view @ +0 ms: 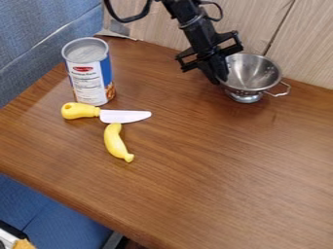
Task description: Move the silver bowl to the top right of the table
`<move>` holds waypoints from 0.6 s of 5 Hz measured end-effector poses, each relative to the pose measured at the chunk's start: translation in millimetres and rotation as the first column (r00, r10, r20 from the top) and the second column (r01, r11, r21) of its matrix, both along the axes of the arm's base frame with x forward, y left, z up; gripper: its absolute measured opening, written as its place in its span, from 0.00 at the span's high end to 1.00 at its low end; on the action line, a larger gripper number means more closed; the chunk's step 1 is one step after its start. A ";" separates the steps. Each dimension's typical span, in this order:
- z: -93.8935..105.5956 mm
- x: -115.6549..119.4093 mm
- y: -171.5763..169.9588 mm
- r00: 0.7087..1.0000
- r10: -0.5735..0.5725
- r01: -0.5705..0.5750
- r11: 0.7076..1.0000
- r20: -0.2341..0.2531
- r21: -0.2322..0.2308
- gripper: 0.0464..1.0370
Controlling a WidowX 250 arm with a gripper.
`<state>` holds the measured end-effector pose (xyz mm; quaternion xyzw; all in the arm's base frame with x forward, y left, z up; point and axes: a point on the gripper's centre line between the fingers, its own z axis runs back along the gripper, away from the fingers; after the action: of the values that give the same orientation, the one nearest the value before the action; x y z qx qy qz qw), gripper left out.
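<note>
The gripper (220,78) hangs down from the top edge at the left rim of the silver bowl, overlapping that rim in the camera view. Perforated like a colander, the silver bowl (255,73) is at the back right of the wooden table, close to the wall. Its opening faces up, its small round foot is below, and a wire handle sticks out on its right side. Part of the bowl's left edge is hidden behind the gripper.
A tall open can (89,80) stands at the back left of the table (214,170). In front of it lie a toy knife (123,115) with a yellow handle and a yellow banana (115,142). A wood-panelled wall (305,44) runs along the back edge.
</note>
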<state>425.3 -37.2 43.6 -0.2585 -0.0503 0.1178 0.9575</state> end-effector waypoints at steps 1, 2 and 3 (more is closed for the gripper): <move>-0.4 0.2 -1.1 1.000 -0.006 0.006 1.000 -0.001 0.010 0.93; -0.7 -1.6 -1.2 1.000 0.000 0.001 1.000 -0.017 0.009 0.75; -0.8 -2.8 -1.3 1.000 -0.006 0.006 1.000 -0.024 0.009 0.46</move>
<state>422.5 -38.5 42.8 -0.2530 -0.0387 0.1179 0.9595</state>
